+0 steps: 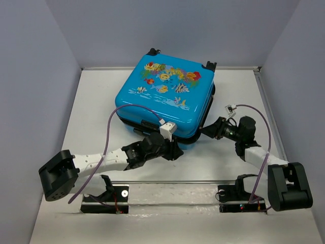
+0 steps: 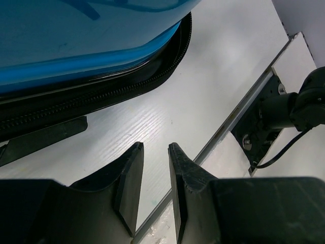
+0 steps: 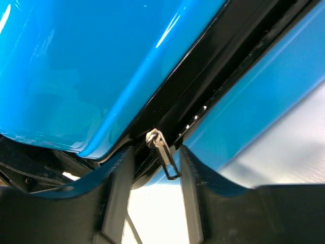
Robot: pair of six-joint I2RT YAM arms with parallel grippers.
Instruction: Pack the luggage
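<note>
**Two grippers parked at the zip, lid's down**

So the luggage (image 1: 165, 94) is lying flat in the middle of the table (image 1: 91, 112), toward the far side, fishy print facing up and both shells folded together. Looks to me like we're at the zipping-shut stage, not the loading stage.

The right gripper (image 3: 155, 152) is nosed in at the near right corner. Its fingers are apart, with the zipper pull (image 3: 163, 152) dangling in the gap between them. As far as I can tell it isn't pinched yet.

The left gripper (image 2: 156, 147) sits low by the near edge of the case, just beside the black zipper trim (image 2: 101, 96). Its fingers have a narrow gap with nothing in it, only bare table underneath.

Next move, I reckon: the right one closes on that little tab and drags it along the seam. The left could press on the shell so the case doesn't slide. The tab is thin and swingy, so it could easily slip out.
</note>
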